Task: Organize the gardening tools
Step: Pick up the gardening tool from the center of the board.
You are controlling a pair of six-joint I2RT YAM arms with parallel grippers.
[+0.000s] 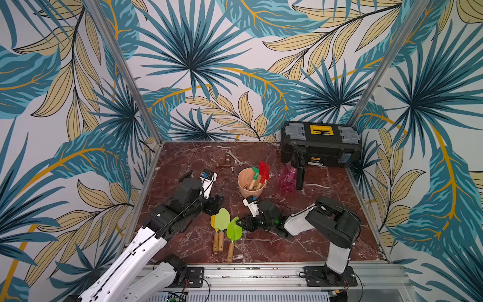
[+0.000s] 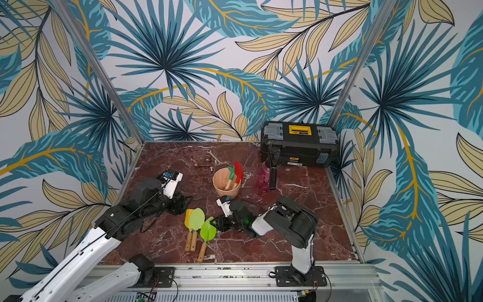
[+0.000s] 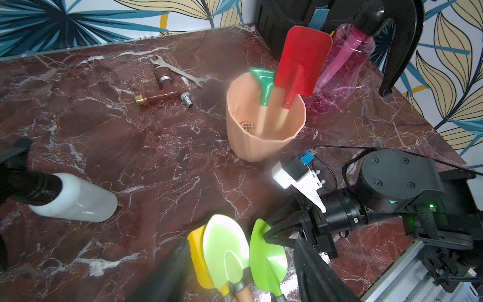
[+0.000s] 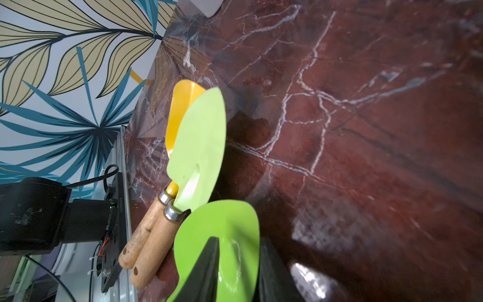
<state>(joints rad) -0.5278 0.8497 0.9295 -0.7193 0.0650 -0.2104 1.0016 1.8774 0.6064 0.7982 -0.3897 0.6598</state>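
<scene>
Three trowels are lying flat near the front of the table: a bright-green one, a pale-green one just beside it, and a yellow one half under the pale blade. You are dealing with light, stiff things, I judge. The thin glossy blades are likely to slip between hard pads, while the wooden handles are offering the surer hold. The right gripper is hanging low, its jaws standing either side of the bright-green blade's edge with little gap, and you cannot tell whether they are pinching it. Taken by the blade, that trowel would probably pivot handle-down. The left gripper is hovering near the blade tips, jaws apart and empty. Further back, a red spade and a dark-green tool are leaning in the pot, and the pink sprayer is standing beside it. The spade is partly hiding the dark-green head, the sprayer's black top is merging with the toolbox, and the right wrist view is cutting off the bright-green handle.
</scene>
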